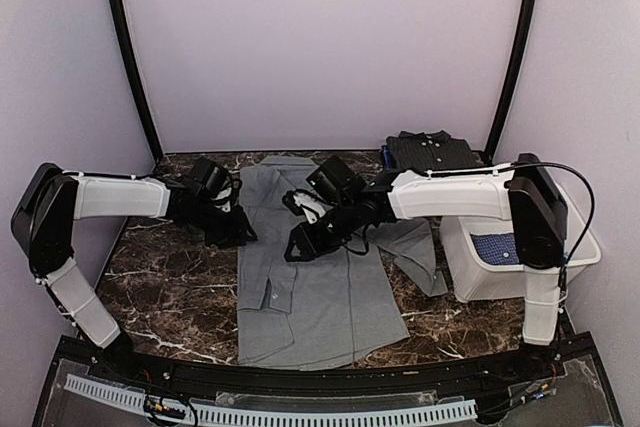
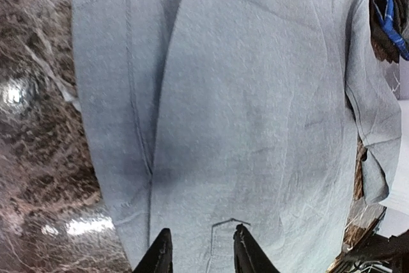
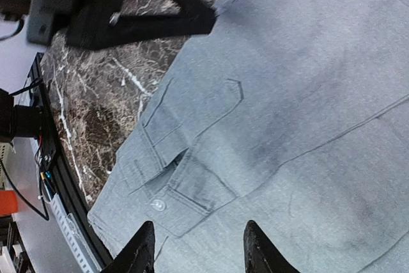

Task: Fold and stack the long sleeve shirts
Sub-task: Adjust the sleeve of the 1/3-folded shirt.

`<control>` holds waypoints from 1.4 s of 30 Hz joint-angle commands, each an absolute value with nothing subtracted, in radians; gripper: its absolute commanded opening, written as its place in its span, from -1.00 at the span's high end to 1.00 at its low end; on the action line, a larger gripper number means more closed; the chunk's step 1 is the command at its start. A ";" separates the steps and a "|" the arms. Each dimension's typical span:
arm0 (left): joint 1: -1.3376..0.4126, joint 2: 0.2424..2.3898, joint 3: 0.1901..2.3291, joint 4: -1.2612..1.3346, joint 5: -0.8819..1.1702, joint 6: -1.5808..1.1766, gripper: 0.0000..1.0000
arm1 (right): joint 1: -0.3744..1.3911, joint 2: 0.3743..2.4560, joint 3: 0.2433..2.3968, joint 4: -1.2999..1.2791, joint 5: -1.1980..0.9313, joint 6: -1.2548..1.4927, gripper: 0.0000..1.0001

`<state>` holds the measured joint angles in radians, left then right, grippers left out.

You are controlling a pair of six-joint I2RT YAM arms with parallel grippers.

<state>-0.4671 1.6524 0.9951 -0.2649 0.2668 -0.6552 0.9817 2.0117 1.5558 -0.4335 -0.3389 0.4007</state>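
The grey shirt [image 1: 320, 297] lies flat on the marble table [image 1: 170, 287], long axis running from near edge to back wall, a cuffed sleeve folded along it. The left gripper [image 2: 202, 231] and right gripper [image 3: 199, 225] hover above the cloth, jaws apart, holding nothing.

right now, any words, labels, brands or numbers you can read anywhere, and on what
None: no text can be read in any view.
The grey shirt, the dark shirt folded at the back, the tub and the table carry no lettering or tags that show.
The grey shirt's cuff has only a plain white button.
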 commanded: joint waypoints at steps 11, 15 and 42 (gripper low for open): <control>-0.620 1.389 0.758 -0.451 0.215 -0.729 0.35 | 1.052 1.952 1.414 -0.302 -0.274 0.425 0.15; -0.643 1.363 0.717 -0.464 0.234 -0.737 0.34 | 1.087 1.992 1.432 -0.302 -0.241 0.447 0.16; -0.719 1.411 0.674 -0.409 0.264 -0.756 0.35 | 1.162 2.183 1.615 -0.485 -0.125 0.415 0.08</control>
